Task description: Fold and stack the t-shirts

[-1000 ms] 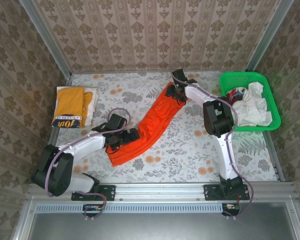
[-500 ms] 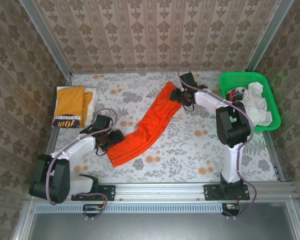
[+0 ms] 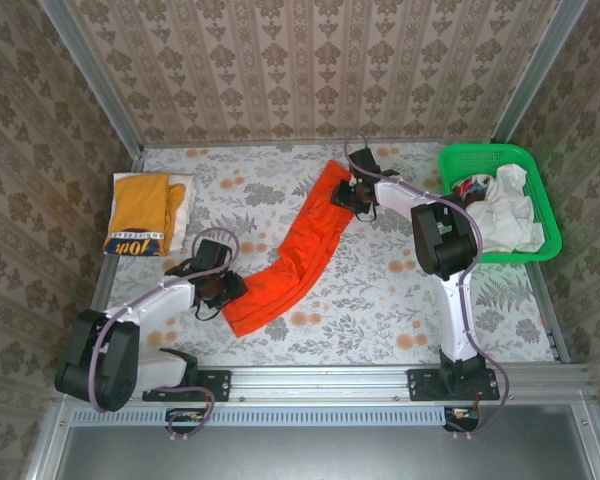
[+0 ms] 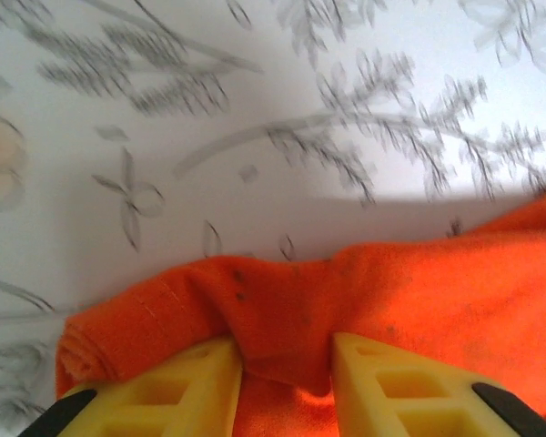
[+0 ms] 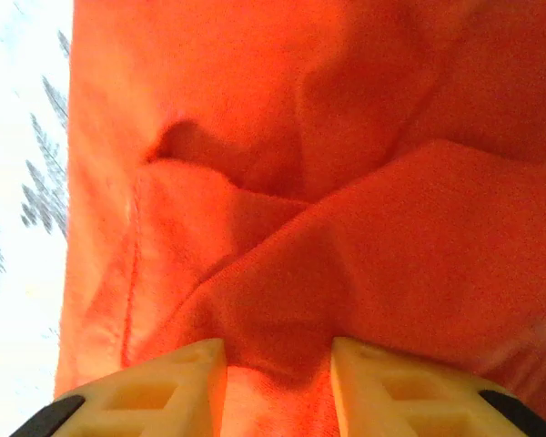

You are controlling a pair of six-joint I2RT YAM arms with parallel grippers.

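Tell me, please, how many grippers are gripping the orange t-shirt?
2: the left gripper pinches the near end of the orange t-shirt, the right gripper its far end.

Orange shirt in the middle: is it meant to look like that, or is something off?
It looks odd: the orange shirt lies as a long crumpled diagonal strip, not flat, pinched at its near end by the left claw and at its far end by the right claw.

Stretched t-shirt (image 3: 300,245) is laid diagonally across the table (image 3: 380,300), its near-left end pinched in the left gripper (image 3: 228,287) and its far-right end in the right gripper (image 3: 348,193). Folded t-shirts (image 3: 145,212) are stacked at far left. Crumpled t-shirts (image 3: 505,215) are piled in the basket (image 3: 485,150) at far right.
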